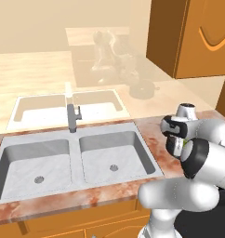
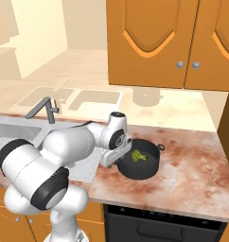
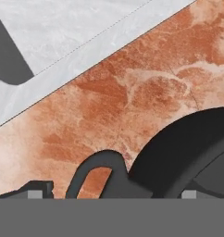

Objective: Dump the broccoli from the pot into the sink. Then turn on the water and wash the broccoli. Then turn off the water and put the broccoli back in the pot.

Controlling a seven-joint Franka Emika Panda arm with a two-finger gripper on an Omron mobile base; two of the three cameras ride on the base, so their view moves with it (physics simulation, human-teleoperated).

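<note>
The black pot (image 2: 141,166) stands on the reddish counter just right of the grey sink (image 1: 72,160). The yellow-green broccoli (image 2: 138,156) lies inside it. My gripper (image 2: 113,162) points down at the pot's left side, open. In the hand view its fingertips (image 3: 36,189) stand wide apart, with the pot's looped side handle (image 3: 91,172) and part of the rim (image 3: 178,148) between them. The sink's corner (image 3: 77,46) lies just beyond. No water runs from the upright faucet (image 1: 72,117), and both basins hold nothing.
Orange wall cabinets (image 2: 159,42) hang above the counter. A dark oven front (image 2: 159,222) sits below the counter edge under the pot. Marbled counter (image 2: 192,160) stretches to the right of the pot. My own arm (image 1: 202,162) blocks the pot in the left base view.
</note>
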